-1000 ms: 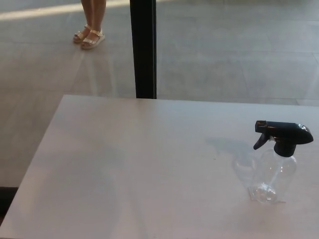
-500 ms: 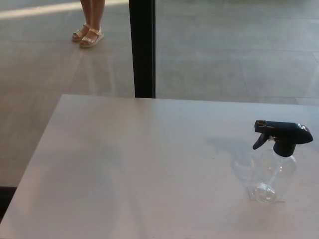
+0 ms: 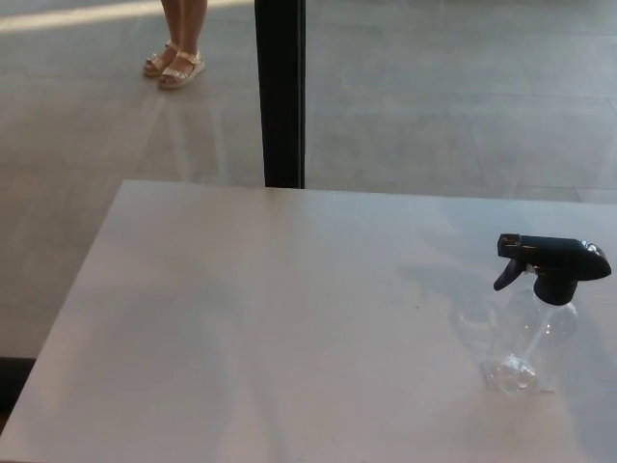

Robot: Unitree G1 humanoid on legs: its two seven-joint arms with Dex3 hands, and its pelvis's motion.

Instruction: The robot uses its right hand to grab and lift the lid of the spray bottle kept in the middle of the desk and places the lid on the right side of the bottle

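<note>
Whole view shifted slightly since 0.5 s ago, so camera motion only; spray bottle [image 3: 536, 328] unchanged in its place on the tabletop [image 3: 270, 318], lid [image 3: 554, 262] still seated on the neck. No sign of either robot hand in the head view, left or right, so nothing to tell of released or clenched fingers.

Bottle upright near the right edge of the picture, toward the near part of the tabletop, long axis vertical. Clear body, base resting on the surface, faint pale reflection to its left. Black trigger lid on top, long axis horizontal: nozzle end toward picture left, rounded back end toward picture right, trigger lever hanging down and to the left under the nozzle.

Beyond the far edge, a black post [image 3: 281, 92] rising from the grey floor [image 3: 453, 96]. At top left, a person's 2 feet in pale sandals [image 3: 174, 68], well apart from the tabletop.
</note>
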